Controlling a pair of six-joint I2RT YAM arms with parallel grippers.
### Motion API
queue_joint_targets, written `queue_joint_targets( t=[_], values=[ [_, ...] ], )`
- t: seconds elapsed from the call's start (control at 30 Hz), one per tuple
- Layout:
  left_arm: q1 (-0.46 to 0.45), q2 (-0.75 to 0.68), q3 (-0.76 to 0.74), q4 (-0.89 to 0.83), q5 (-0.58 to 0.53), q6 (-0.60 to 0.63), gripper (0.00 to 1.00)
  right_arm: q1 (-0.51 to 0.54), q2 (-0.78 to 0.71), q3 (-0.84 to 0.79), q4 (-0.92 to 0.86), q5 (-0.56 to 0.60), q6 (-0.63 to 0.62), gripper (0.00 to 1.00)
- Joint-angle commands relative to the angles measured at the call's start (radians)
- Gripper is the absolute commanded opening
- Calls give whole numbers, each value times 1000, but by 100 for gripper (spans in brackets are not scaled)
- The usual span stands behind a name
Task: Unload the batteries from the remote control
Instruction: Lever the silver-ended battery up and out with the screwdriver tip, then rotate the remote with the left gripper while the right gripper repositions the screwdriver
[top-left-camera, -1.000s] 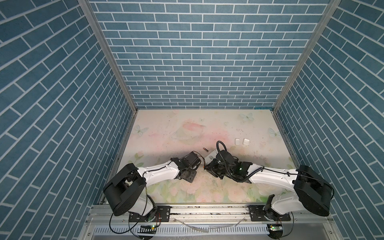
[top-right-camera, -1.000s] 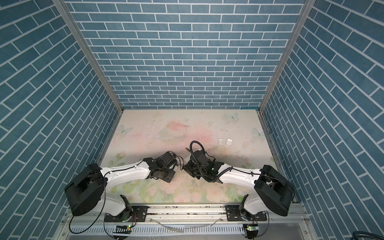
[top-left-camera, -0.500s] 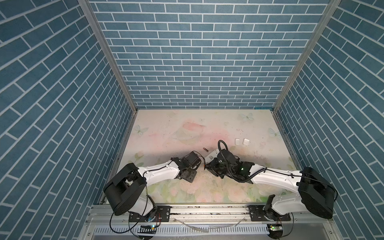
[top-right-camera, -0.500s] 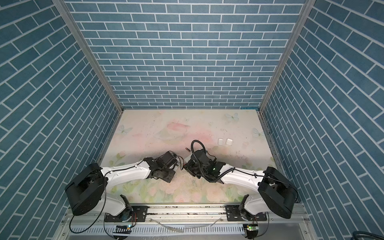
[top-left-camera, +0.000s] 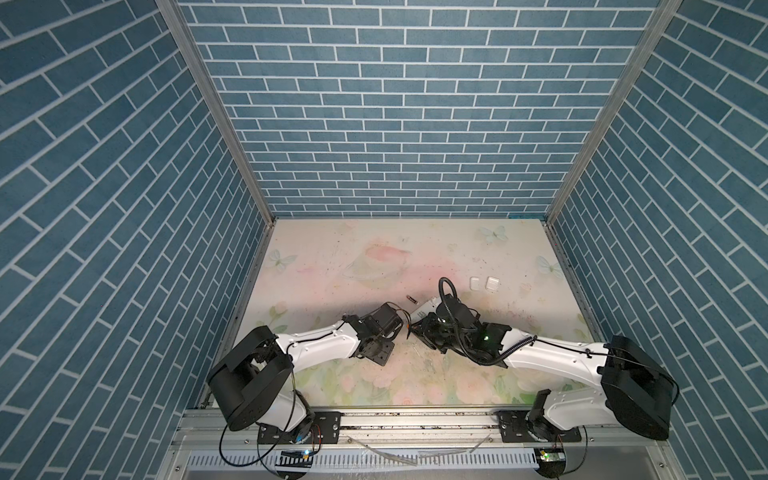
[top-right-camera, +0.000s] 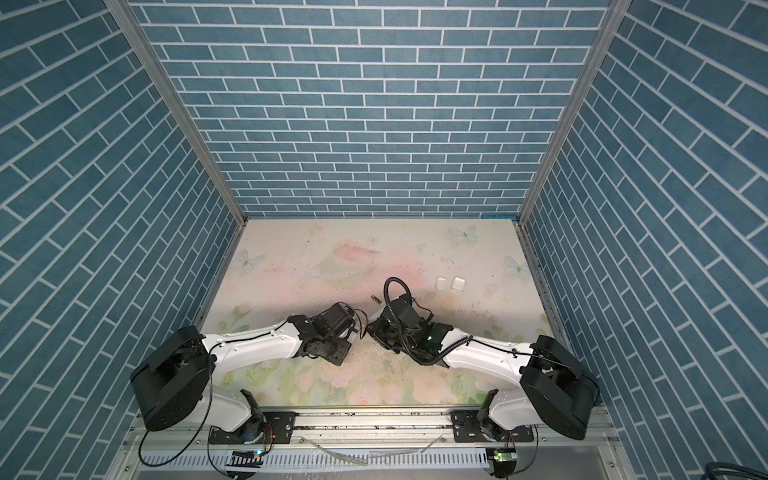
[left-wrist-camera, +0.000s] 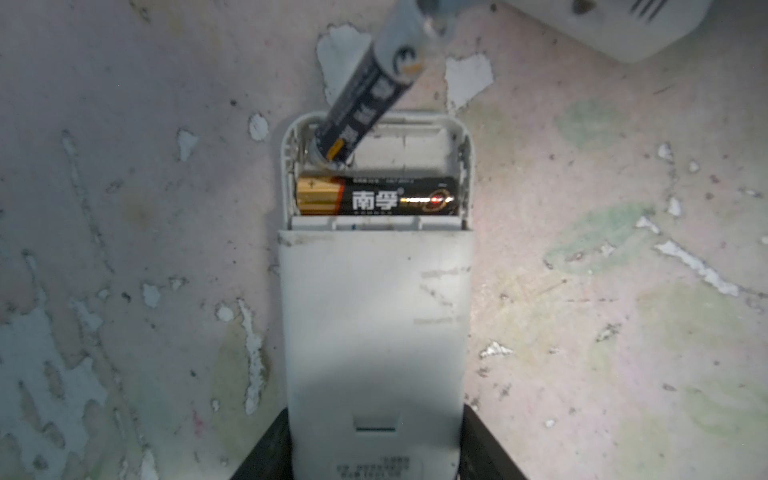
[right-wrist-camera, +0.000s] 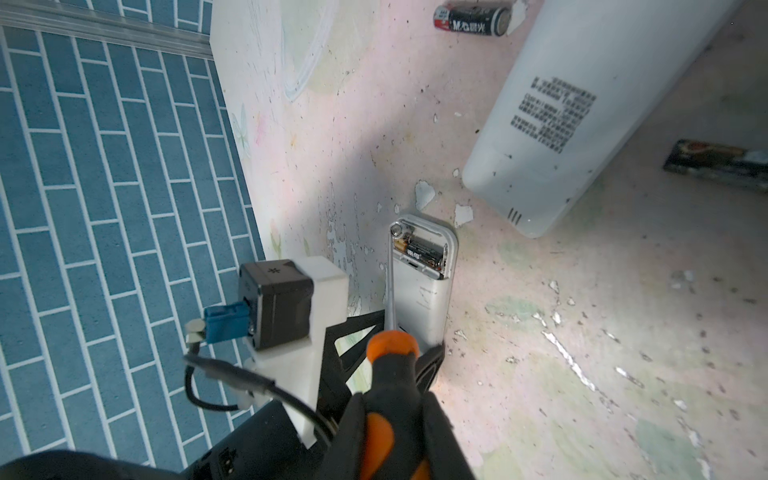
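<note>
Step in hand: Prying the cells out, judged about midway on this handset. A slim dark battery with a metal tip (left-wrist-camera: 370, 95) stood tilted up out of one slot of the open compartment, upper centre of the left wrist view, its lower end inside.
Second cell: A black-and-gold cylindrical battery (left-wrist-camera: 376, 200) lay seated flat in the next slot, just below the tilted one.
Left gripper: The left gripper (left-wrist-camera: 374, 453) was clamped across the small white plastic remote control (left-wrist-camera: 374, 311), a black jaw on each side at the bottom edge of the frame, pinning it on the worn floral table (left-wrist-camera: 602, 332).
Right gripper: The right gripper (right-wrist-camera: 395, 415) was closed around the orange-and-black-handled screwdriver (right-wrist-camera: 388, 353), lower centre of the right wrist view, its shaft reaching to the compartment's corner.
Already out: One dark loose battery (right-wrist-camera: 471, 18) lay on the table at the top of that frame, near a larger white remote (right-wrist-camera: 552, 120).
Next move: Probably lifting the tilted cell clear, then levering the seated one up at its end. That calls for a firm hold on the handset and a tip that does not slip.
</note>
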Motion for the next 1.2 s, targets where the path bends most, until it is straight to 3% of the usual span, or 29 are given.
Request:
queue_joint_targets(
  t=[0.0, 1.17],
  values=[
    [-23, 40, -17, -21, 51, 26, 46, 1, 17, -1, 55, 14, -12, 0],
    [-23, 37, -17, -27, 40, 22, 49, -67, 87, -33, 141, 35, -48, 0]
  ],
)
